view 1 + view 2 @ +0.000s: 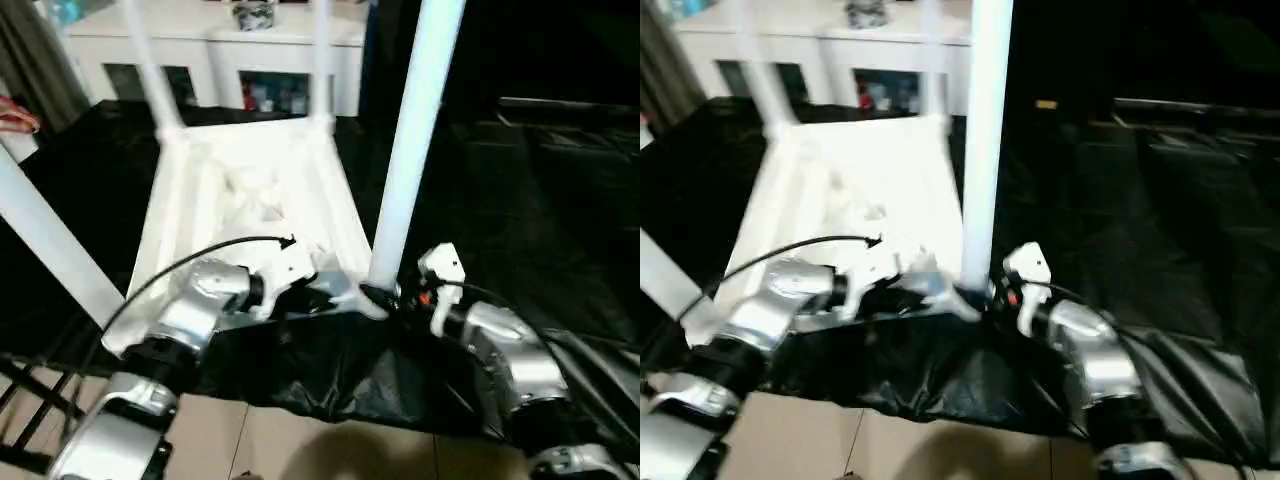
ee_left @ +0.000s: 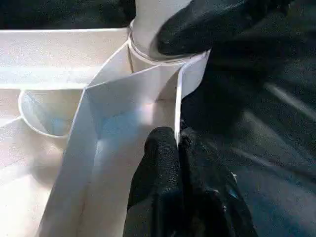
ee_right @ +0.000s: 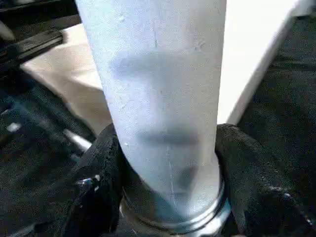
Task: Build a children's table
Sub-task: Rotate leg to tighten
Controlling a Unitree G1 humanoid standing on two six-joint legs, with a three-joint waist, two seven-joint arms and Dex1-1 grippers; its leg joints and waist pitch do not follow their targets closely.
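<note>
The children's table lies upside down on a black sheet, its ribbed white underside [image 1: 250, 190] facing up. Two legs stand in the far corner sockets [image 1: 150, 70] [image 1: 322, 60], and another leg [image 1: 50, 240] leans at the near left. A fourth leg [image 1: 410, 140] rises from the near right corner socket. My right gripper [image 1: 385, 295] is shut on this leg just above its base, with a black finger [image 3: 98, 168] pressed to each side. My left gripper [image 1: 320, 298] is shut on the table's thin rim [image 2: 177, 113] beside that socket.
A white cabinet [image 1: 230, 60] with glass doors stands behind the table. The black sheet [image 1: 520, 200] spreads far to the right. Tiled floor [image 1: 300, 440] shows at the near edge, and a dark rack [image 1: 30, 400] sits at the lower left.
</note>
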